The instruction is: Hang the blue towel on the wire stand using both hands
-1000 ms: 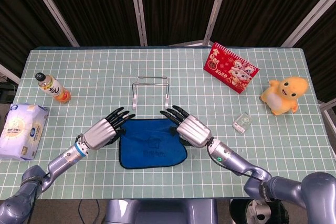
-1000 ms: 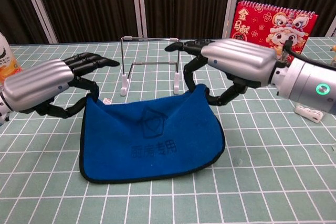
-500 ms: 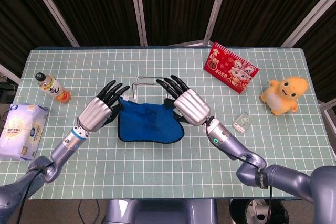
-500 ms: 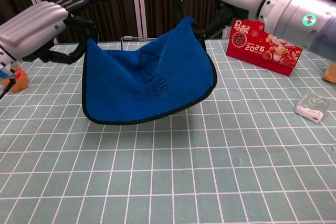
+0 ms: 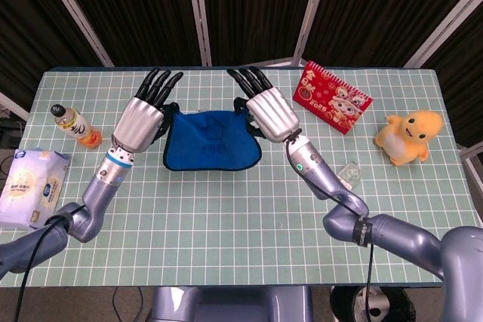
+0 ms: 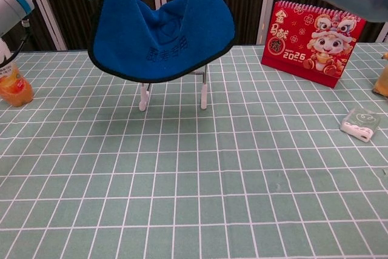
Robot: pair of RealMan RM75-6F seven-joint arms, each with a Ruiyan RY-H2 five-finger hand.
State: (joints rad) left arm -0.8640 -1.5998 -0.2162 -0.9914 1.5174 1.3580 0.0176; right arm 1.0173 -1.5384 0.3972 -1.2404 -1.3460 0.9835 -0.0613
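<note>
Head view: the left hand (image 5: 141,121) and right hand (image 5: 273,115) each pinch 1 upper corner of the blue towel (image 5: 210,142), other fingers spread. Compared with 0.5 s ago, both hands are further from the robot and the towel now covers the wire stand.

Chest view: the towel (image 6: 160,28) has risen off the table (image 6: 194,174) and hangs above the wire stand (image 6: 173,91), apparently ready for lowering onto the bar.

The head view looks steeply down from high above the near edge, taking in the whole green gridded table (image 5: 226,224). The chest view sits low and close, facing level across it. Both share the red 2026 desk calendar (image 5: 331,97) (image 6: 315,41).
</note>
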